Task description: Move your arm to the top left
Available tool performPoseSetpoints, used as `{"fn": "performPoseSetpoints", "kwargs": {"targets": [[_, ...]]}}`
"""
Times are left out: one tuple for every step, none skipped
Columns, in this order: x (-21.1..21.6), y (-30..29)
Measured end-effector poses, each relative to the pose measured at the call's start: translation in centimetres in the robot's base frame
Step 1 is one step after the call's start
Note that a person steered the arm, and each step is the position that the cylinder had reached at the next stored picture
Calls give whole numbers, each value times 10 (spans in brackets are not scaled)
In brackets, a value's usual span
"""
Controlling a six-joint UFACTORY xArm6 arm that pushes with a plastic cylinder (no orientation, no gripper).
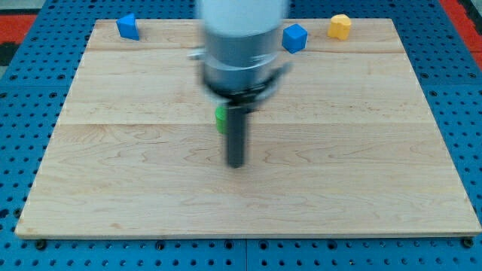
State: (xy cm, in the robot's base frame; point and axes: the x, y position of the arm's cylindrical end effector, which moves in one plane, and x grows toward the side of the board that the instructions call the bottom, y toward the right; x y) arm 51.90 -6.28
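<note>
At the far left corner of the wooden board [90,188], a blue block [127,26] sits alone. Near the centre, my tip [236,164] is moving just right of a green block [220,119], partly hidden behind the rod; the arm carries no gripper, only this rod. Farther right, a blue cube [294,38] and a yellow block [340,26] line the far edge. Judging by position, the move to the top left is largely undone.

My tip [236,163] is moving mid-board [361,188], one block [220,119] just behind it, three blocks [128,26] [294,38] [340,26] along the top edge.
</note>
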Motion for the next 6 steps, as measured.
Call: {"fn": "performPoseSetpoints", "kwargs": {"targets": [[-48, -154], [-134, -242], [-199, -241], [-297, -237], [-327, -219], [-312, -168]]}}
